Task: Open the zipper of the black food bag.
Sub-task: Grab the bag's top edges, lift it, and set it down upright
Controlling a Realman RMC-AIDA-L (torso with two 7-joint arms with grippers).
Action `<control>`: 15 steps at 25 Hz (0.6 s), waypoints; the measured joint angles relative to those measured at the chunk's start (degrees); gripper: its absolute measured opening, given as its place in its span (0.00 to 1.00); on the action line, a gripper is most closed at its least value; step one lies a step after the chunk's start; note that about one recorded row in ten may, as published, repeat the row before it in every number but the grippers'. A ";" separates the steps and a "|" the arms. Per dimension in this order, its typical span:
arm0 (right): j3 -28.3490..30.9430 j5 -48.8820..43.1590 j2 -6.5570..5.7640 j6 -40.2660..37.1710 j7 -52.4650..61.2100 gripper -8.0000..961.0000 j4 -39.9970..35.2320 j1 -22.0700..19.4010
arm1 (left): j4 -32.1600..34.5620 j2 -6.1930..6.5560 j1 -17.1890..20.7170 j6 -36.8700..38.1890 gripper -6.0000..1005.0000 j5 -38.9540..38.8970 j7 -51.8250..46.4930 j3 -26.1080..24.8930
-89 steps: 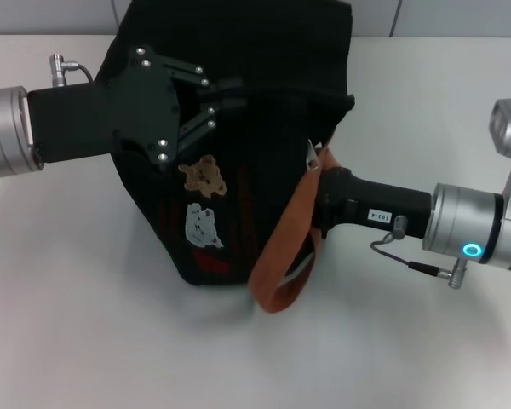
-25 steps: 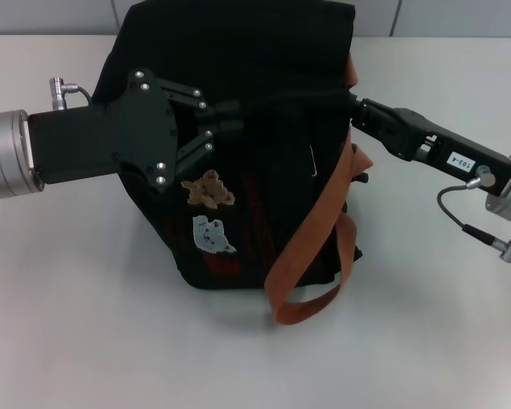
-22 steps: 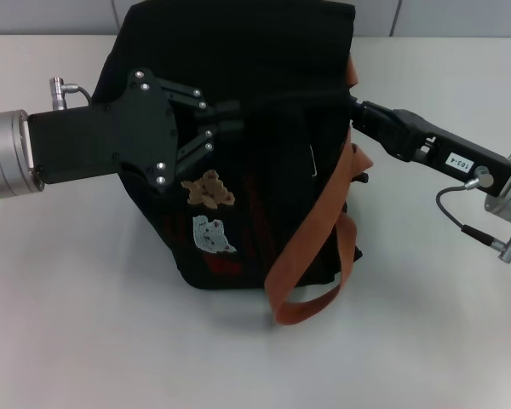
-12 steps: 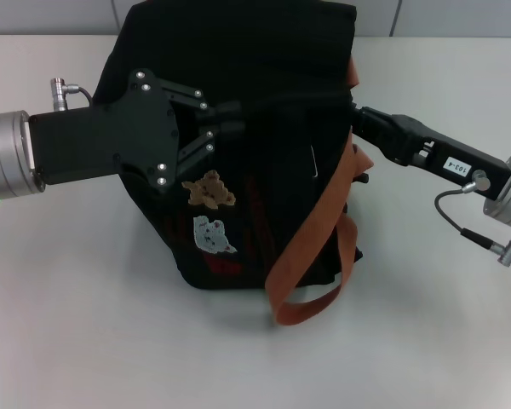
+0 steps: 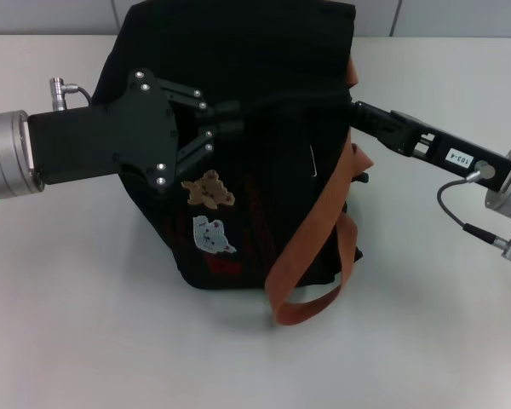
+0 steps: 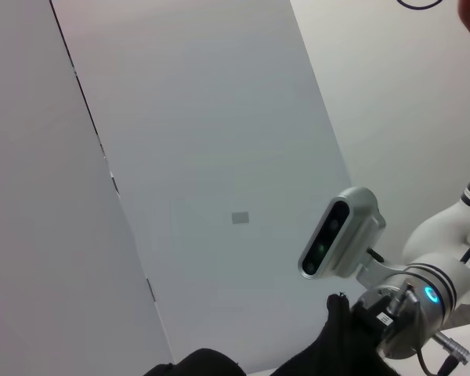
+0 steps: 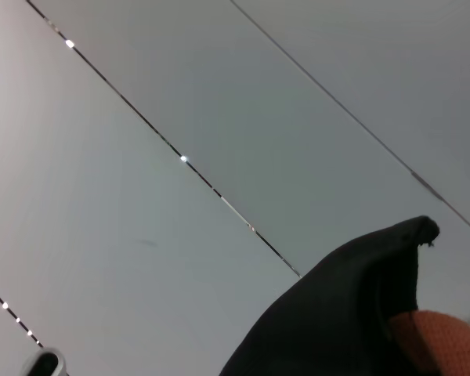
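Observation:
The black food bag stands mid-table, its side with the tan bear and pale patch facing me. Its orange-brown strap hangs down the right side. My left gripper reaches in from the left and is shut on the fabric at the bag's top edge. My right gripper comes from the right, its tip against the bag's top right corner. The zipper along the top is black on black. The right wrist view shows bag fabric and strap.
A short silver pull hangs on the bag's right side. The white table runs around the bag. A grey panelled wall stands behind it. The left wrist view shows the right arm's wrist against the wall.
Since 3.6 s ago the right gripper rose from the bag's side to its top right corner and the strap dropped lower. In the last second only the right wrist shifted slightly.

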 joint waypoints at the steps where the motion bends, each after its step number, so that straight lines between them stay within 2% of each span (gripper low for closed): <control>1: 0.00 -0.04 -0.04 -0.06 1.79 0.28 -0.62 0.02 | 0.00 0.00 0.00 0.00 0.10 0.00 0.00 0.00; 15: -0.55 -0.47 -0.12 2.25 6.18 0.28 -1.43 1.81 | -0.08 -0.08 0.22 -0.02 0.10 -0.07 0.73 0.81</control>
